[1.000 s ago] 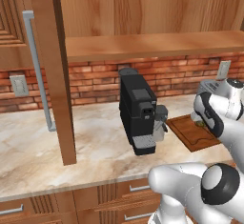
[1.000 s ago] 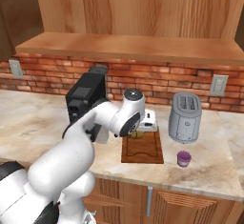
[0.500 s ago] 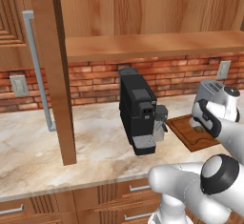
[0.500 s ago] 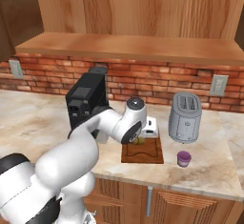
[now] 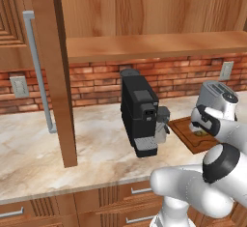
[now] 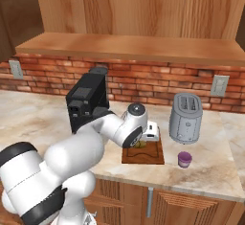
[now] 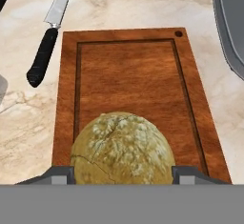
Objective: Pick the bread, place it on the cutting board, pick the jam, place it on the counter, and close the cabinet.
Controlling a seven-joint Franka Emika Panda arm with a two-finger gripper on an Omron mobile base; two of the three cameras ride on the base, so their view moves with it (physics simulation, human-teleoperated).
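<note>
The cabinet (image 5: pixel 46 71) door is seen hanging open above the worktop (image 6: pixel 210 171). On the cutting board (image 7: pixel 128 70) the bread (image 7: pixel 121 149) is gripped between the jaws (image 7: pixel 121 174). The jam (image 6: pixel 184 159) jar is parked beside the board; no labels readable.

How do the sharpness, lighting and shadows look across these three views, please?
Hand view: the bread and cutting board are crisp, evenly lit, without glare. Left base view: the counter shows soft shading, no hard shadows. Right base view: the jam is small but sharp.
</note>
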